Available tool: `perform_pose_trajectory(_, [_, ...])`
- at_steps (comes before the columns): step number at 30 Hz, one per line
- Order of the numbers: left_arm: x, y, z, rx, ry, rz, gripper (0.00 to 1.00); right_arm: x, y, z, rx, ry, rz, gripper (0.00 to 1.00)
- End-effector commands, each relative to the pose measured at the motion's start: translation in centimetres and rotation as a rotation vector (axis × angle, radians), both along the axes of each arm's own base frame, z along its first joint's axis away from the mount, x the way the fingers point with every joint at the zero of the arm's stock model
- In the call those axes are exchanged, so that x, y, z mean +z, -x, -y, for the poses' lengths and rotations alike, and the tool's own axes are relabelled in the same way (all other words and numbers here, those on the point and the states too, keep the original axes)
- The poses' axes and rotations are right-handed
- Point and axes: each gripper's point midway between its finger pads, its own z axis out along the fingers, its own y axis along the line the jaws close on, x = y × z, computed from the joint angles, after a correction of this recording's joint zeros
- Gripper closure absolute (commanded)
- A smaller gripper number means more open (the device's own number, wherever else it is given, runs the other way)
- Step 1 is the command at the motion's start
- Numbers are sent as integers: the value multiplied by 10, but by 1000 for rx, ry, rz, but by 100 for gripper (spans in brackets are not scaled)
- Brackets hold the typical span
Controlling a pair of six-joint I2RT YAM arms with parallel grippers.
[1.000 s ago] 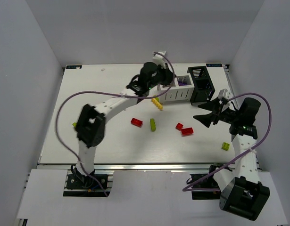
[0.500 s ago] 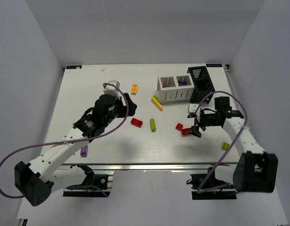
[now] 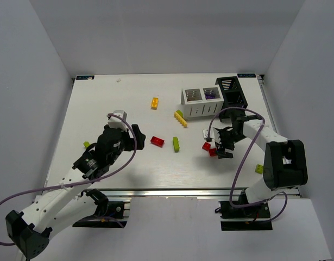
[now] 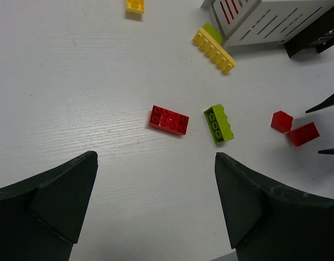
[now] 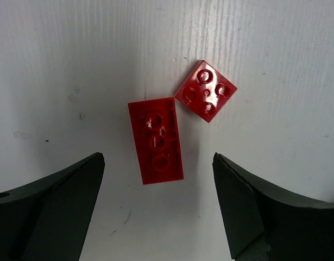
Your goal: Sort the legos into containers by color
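Note:
Several legos lie loose on the table. In the right wrist view my right gripper hangs open over an upturned red brick, whose near end lies between the fingertips, untouched. A square red brick sits just beyond it. My left gripper is open and empty, short of another red brick and a lime green brick. A yellow brick and an orange brick lie near the white box, which holds purple bricks. The black bin stands to the right of the box.
A lime brick lies near the right table edge beside the right arm, and another lime piece lies at the left. Each arm trails a purple cable. Grey walls enclose the table on three sides.
The left arm swung back from the white box to the left middle of the table and its gripper opened. The right arm came down over the two red bricks.

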Motion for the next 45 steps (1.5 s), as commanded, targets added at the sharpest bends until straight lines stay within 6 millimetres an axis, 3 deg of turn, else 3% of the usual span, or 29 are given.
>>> perform_pose_trajectory(1, [18,-3,-9,35,8,67,2,-3,-2,0,20,49,-3,14])
perform_pose_trajectory(17, [15,0,-14,54,14,58,2,-34,-6,2,-14,98,-9,19])
perform_pose_trajectory(23, [12,0,-14,57,10,51,2,-38,-6,1,-16,99,-15,28])
perform_pose_trajectory(26, [11,0,-14,57,10,51,2,-39,0,4,-7,107,-36,40])
perform_pose_trajectory(30, [10,-1,-13,57,9,48,2,-35,12,6,17,113,-54,72])
perform_pose_trajectory(33, [9,-1,-12,53,9,44,2,-25,22,7,37,108,-50,85])
perform_pose_trajectory(34, [9,-1,-12,53,8,43,2,-19,25,4,38,87,-52,87])
perform_pose_trajectory(35, [7,-1,-11,50,12,41,2,-2,21,-1,38,53,-20,89])
perform_pose_trajectory(37, [5,-1,-10,49,15,35,2,27,33,-16,28,-45,-71,93])
perform_pose_trajectory(38, [3,-1,-7,42,31,29,2,60,23,-25,15,-97,-25,94])
perform_pose_trajectory(40, [-5,-2,-2,40,44,3,3,102,3,-45,-63,-221,36,100])
perform_pose_trajectory(41, [-10,-3,2,50,76,-21,3,137,-20,-55,-170,-308,112,100])
perform_pose_trajectory(43, [-21,-3,8,68,108,-76,4,169,-45,-65,-287,-413,188,100])
perform_pose_trajectory(44, [-33,-4,12,106,146,-140,4,203,-63,-76,-376,-531,253,100])
perform_pose_trajectory(45, [-37,-4,15,123,165,-174,4,208,-71,-79,-426,-566,265,100])
